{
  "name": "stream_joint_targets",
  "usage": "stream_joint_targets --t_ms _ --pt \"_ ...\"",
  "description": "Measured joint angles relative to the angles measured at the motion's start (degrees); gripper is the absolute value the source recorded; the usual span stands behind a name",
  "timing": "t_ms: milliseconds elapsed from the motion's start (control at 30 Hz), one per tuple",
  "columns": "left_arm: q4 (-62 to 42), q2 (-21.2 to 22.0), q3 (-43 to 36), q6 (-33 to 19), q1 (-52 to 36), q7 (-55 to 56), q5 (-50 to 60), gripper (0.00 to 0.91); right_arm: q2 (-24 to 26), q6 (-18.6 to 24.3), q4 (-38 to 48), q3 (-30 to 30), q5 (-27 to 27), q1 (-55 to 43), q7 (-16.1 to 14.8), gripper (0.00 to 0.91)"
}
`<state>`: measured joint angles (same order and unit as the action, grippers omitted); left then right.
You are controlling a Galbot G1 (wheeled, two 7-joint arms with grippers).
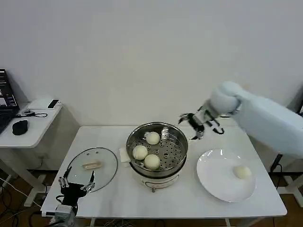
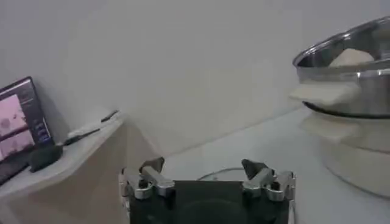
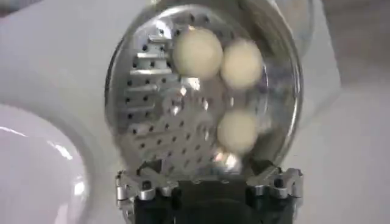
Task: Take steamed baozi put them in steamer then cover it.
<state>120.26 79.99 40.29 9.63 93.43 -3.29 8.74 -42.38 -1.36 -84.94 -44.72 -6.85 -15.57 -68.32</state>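
Last baozi (image 1: 242, 172): I am judging it soft, light; taking it gently by the sides
Right gripper (image 1: 194, 124): spread, empty, hovering beside steamer (image 1: 182, 137)
Left gripper (image 1: 75, 185): spread, idling

We see three baozi (image 1: 147, 150) in the steamer (image 1: 176, 163); right of it a plate (image 1: 213, 178) bearing one, left the lid (image 1: 105, 171)

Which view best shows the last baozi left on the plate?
The head view: the last baozi lies whole on the white plate, right of the steamer. The right wrist view catches just a bare part of that plate; the left wrist view looks at the steamer's side.
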Motion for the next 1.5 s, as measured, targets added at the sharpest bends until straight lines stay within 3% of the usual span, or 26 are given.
stream_joint_targets --t_ms 200,467,1100,1500 --pt "-0.4 -0.2 -0.3 0.0 -0.6 0.6 -1.0 0.907 5.4 -7.6 2.0 3.4 1.3 3.3 -2.3 0.907" --pt "-0.7 -0.6 -0.8 0.1 -0.4 0.7 -1.3 0.907 7.7 -11.7 5.6 8.2 -3.0 10.6 -3.6 0.907" --pt "-2.2 -1.7 -0.5 0.4 -0.9 0.2 -1.2 0.907 8.2 -13.5 12.0 10.7 -9.4 21.2 -4.5 0.907" --pt "-2.6 -1.6 -0.5 0.4 -0.7 0.4 -1.1 0.907 7.3 -12.5 14.4 13.9 -13.2 26.4 -2.2 0.907"
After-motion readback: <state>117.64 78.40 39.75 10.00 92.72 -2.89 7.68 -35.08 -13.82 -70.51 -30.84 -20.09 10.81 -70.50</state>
